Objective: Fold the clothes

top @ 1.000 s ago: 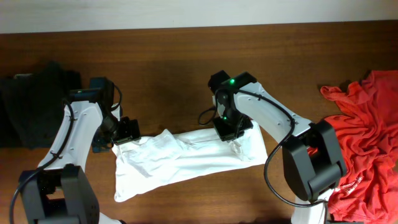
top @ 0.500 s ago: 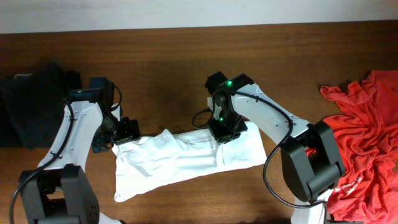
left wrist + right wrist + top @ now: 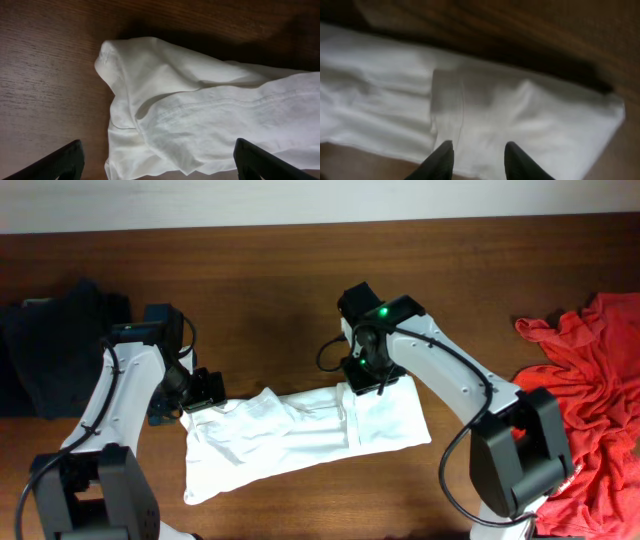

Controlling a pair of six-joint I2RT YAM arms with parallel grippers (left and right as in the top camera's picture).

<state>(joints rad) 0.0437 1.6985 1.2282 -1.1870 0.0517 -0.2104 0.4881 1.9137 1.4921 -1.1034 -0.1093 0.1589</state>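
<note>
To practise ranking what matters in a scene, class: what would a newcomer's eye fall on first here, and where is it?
The white garment, lying partly folded across the middle of the dark wooden table, with the left gripper at its left end and the right gripper above its upper edge, both open. Next comes the bright red garment crumpled at the right edge, then dark clothes at the far left.

garment [image 3: 300, 435] centre (on table [image 3: 260, 280]) | pile [image 3: 50, 350] far left | heap [image 3: 590, 400] far right
</note>
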